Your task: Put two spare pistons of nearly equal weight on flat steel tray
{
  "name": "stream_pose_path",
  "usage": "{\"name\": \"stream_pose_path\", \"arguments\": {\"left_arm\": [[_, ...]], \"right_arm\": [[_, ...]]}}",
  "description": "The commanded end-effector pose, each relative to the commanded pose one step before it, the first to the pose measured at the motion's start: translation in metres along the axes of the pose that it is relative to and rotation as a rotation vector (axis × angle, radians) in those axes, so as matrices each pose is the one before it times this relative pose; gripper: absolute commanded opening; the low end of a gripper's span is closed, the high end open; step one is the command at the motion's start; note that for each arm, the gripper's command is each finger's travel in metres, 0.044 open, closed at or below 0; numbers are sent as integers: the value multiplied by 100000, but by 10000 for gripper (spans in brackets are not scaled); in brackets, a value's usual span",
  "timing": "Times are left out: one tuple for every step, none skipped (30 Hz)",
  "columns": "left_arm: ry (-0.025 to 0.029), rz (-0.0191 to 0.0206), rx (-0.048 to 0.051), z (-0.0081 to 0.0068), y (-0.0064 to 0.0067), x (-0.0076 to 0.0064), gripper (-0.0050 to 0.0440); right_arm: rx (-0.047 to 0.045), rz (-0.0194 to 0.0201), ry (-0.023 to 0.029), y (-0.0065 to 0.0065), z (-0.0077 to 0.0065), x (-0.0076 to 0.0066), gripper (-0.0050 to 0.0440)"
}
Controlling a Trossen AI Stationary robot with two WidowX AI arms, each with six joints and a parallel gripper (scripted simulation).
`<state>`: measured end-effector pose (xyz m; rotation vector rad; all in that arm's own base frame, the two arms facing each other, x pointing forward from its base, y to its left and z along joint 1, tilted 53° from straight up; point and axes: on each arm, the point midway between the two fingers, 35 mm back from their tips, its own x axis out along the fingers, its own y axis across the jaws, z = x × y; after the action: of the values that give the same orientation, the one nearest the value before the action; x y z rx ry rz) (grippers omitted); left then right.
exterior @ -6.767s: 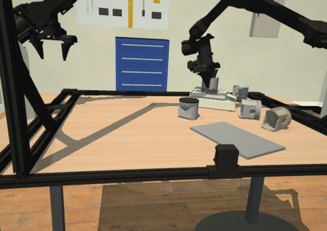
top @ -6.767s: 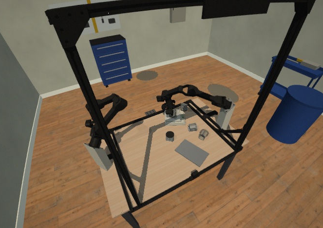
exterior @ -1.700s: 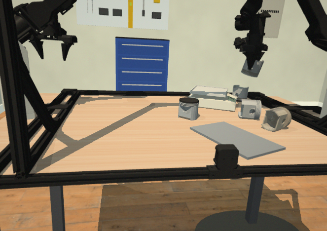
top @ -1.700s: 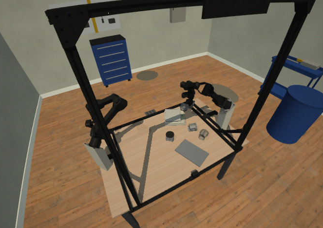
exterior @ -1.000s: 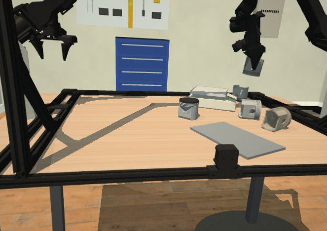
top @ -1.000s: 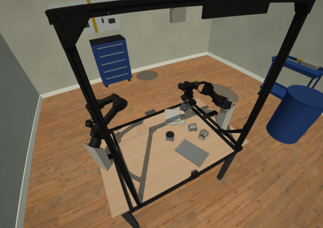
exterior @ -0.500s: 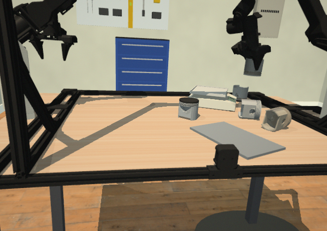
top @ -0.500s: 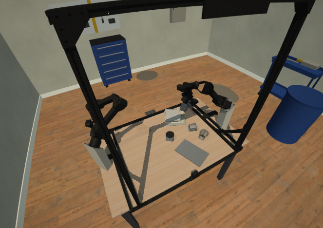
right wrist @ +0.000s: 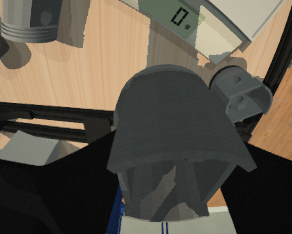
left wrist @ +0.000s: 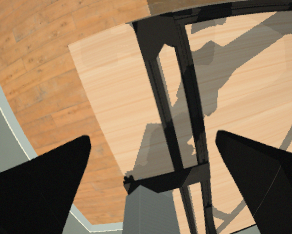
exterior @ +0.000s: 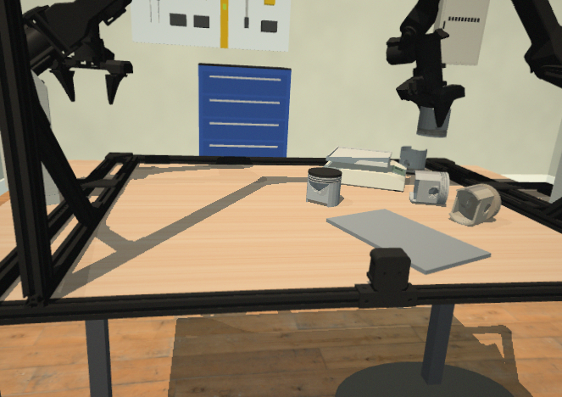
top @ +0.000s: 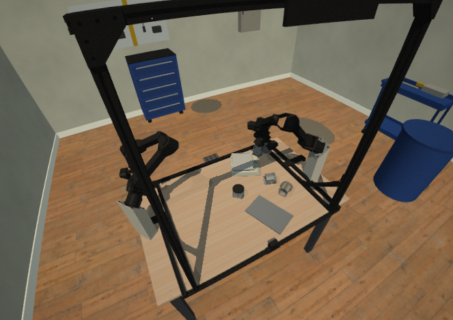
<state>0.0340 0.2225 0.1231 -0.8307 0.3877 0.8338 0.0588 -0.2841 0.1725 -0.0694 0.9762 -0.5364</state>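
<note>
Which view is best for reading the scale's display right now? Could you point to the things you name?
The right wrist view: the scale's display (right wrist: 179,17) faces the camera there and a zero is readable, though the frame's edge cuts the scale. The exterior view catches the display (exterior: 398,166) edge-on, and the top view shows it too small to read. The left wrist view misses it.
</note>
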Motion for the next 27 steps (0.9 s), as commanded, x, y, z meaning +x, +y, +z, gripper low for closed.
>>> {"name": "stream_pose_path", "arguments": {"left_arm": [[-53, -198, 32, 4, -31, -1, 440], [0, 0, 0, 0, 0, 0, 440], [0, 0, 0, 0, 0, 0, 440], [0, 0, 0, 0, 0, 0, 440], [0, 0, 0, 0, 0, 0, 440], [0, 0, 0, 0, 0, 0, 440], [0, 0, 0, 0, 0, 0, 440], [0, 0, 0, 0, 0, 0, 440], [0, 0, 0, 0, 0, 0, 440], [0, 0, 0, 0, 0, 0, 440], [0, 0, 0, 0, 0, 0, 440], [0, 0, 0, 0, 0, 0, 440], [0, 0, 0, 0, 0, 0, 440], [0, 0, 0, 0, 0, 0, 440], [0, 0, 0, 0, 0, 0, 440], [0, 0, 0, 0, 0, 0, 440], [0, 0, 0, 0, 0, 0, 440], [0, 0, 0, 0, 0, 0, 440], [0, 0, 0, 0, 0, 0, 440], [0, 0, 0, 0, 0, 0, 440], [0, 0, 0, 0, 0, 0, 440], [0, 0, 0, 0, 0, 0, 440], [0, 0, 0, 0, 0, 0, 440], [0, 0, 0, 0, 0, 0, 440], [0, 0, 0, 0, 0, 0, 440], [0, 0, 0, 0, 0, 0, 440], [0, 0, 0, 0, 0, 0, 440]], "right_arm": [[1023, 61, 1270, -24, -206, 799, 158], [0, 0, 0, 0, 25, 165, 158], [0, 0, 0, 0, 25, 165, 158], [0, 0, 0, 0, 0, 0, 158], [0, 0, 0, 0, 0, 0, 158], [0, 0, 0, 0, 25, 165, 158], [0, 0, 0, 0, 25, 165, 158], [0, 0, 0, 0, 25, 165, 158], [0, 0, 0, 0, 25, 165, 158], [0, 0, 0, 0, 25, 165, 158], [0, 0, 0, 0, 25, 165, 158], [0, 0, 0, 0, 25, 165, 158], [0, 0, 0, 0, 25, 165, 158], [0, 0, 0, 0, 25, 165, 158], [0, 0, 0, 0, 25, 165, 158], [0, 0, 0, 0, 25, 165, 158], [0, 0, 0, 0, 25, 165, 158], [0, 0, 0, 0, 25, 165, 158], [0, 0, 0, 0, 25, 165, 158], [0, 0, 0, 0, 25, 165, 158], [0, 0, 0, 0, 0, 0, 158], [0, 0, 0, 0, 0, 0, 158], [0, 0, 0, 0, 25, 165, 158], [0, 0, 0, 0, 25, 165, 158], [0, 0, 0, 0, 25, 165, 158], [0, 0, 0, 0, 25, 165, 158], [0, 0, 0, 0, 25, 165, 158]]}}
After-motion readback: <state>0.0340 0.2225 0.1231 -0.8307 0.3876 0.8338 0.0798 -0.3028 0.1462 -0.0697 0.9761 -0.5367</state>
